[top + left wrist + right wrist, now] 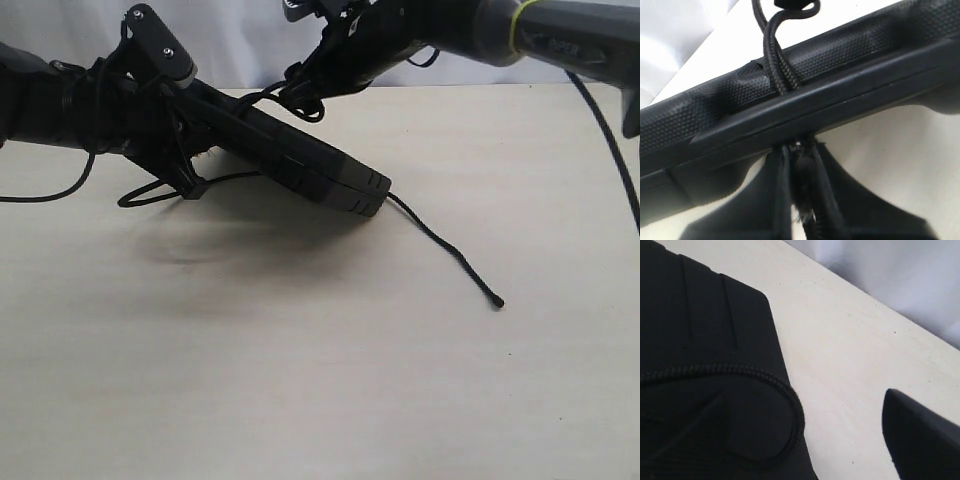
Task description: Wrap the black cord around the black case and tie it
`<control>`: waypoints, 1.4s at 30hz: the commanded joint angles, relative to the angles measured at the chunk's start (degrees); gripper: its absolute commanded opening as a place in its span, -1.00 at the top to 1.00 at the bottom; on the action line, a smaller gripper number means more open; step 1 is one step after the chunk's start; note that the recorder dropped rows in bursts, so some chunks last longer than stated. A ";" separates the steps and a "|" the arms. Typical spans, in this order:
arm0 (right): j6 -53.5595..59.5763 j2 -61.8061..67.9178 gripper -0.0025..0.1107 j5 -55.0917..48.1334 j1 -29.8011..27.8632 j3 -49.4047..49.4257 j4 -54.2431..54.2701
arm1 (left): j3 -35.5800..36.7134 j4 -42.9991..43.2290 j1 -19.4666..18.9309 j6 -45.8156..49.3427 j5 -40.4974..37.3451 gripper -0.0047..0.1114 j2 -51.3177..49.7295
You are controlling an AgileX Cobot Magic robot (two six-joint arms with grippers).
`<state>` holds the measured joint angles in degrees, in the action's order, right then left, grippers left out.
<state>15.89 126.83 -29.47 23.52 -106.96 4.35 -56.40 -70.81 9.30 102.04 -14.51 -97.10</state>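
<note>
The black case (300,160) is tilted, its right end on the table and its left end raised. The black cord (445,245) trails right from under the case to a blunt tip. In the left wrist view two strands of the cord (781,70) cross the case's ribbed edge (850,55). My left gripper (195,186) (802,152) is shut on the cord's frayed part just below that edge. My right gripper (303,98) (832,432) stands open over the case's upper edge. A loop of cord (790,390) curves round one of its fingers, which is clear of the case lid (700,315). The other finger (920,440) is apart over the table.
The pale wooden table (320,380) stretches toward the front. A smooth black arm cable (600,130) hangs at the right and another (60,190) loops at the left. A white backdrop (240,40) rises behind the table.
</note>
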 commanded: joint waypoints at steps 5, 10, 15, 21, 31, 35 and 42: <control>-0.49 2.03 -0.39 6.61 -0.32 -0.29 2.68 | -0.43 -1.26 0.08 -0.09 0.41 0.92 0.05; -0.49 3.72 -0.39 7.25 -0.32 -0.29 2.68 | -0.43 -1.24 0.08 -0.09 0.43 0.92 -0.09; 1.38 4.58 -0.04 7.28 -0.32 -0.29 2.68 | -0.43 -1.24 0.08 -0.09 0.43 0.92 -0.09; 1.23 3.95 0.86 6.99 -0.32 -0.29 2.68 | -0.43 -1.24 0.08 -0.09 0.22 0.92 -0.08; 2.71 -11.05 0.86 -5.85 0.53 -0.05 2.43 | -0.33 1.35 0.08 -0.36 1.38 -0.08 2.26; 2.71 -12.80 0.86 -10.11 2.00 -0.05 2.68 | -0.33 1.35 0.08 -1.39 -1.44 -0.10 7.90; -0.48 -13.07 0.86 -16.69 2.66 -0.05 5.22 | -0.33 1.62 0.08 -0.87 -9.72 -0.10 7.65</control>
<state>16.40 114.40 -44.25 26.08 -107.05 8.73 -56.39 -69.22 9.30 100.77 -20.71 -88.63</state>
